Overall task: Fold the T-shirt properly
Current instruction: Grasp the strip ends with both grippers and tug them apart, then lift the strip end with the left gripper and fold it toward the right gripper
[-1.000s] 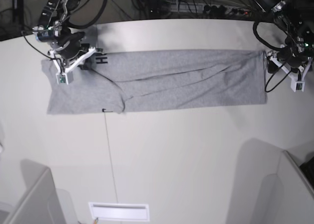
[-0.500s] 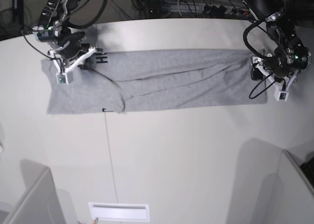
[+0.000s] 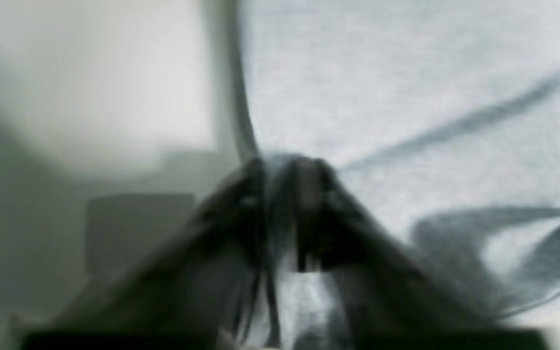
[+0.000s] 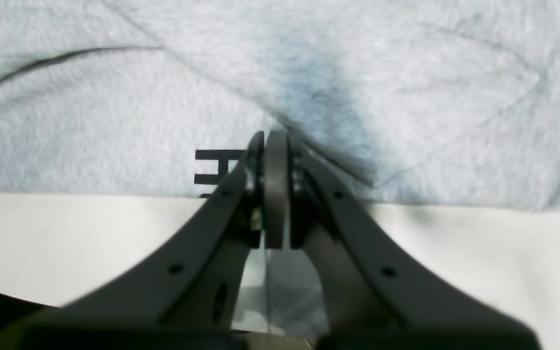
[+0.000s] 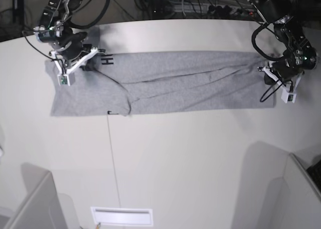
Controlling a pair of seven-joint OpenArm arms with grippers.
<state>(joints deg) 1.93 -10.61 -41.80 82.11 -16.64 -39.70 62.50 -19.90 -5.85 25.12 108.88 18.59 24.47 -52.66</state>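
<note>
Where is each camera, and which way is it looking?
Base: high above, looking down on the table, the whole T-shirt and both arms.
Left wrist: on the left arm, blurry, looking past the left gripper shut on the shirt's edge.
Right wrist: on the right arm, looking past the right gripper shut and empty above the shirt by the black letters.
Shared: all show the T-shirt.

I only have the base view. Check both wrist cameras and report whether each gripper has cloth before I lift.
Observer: In the right wrist view, the right gripper has its jaws shut, with no cloth between the tips.
Operator: Give me its spot over the shirt.
Observer: At the edge, with the tips right beside the black lettering.
Operator: Now the left.
Observer: The left wrist view is blurred, but the left gripper looks closed on the shirt's edge, with creases fanning out from its tips.
</note>
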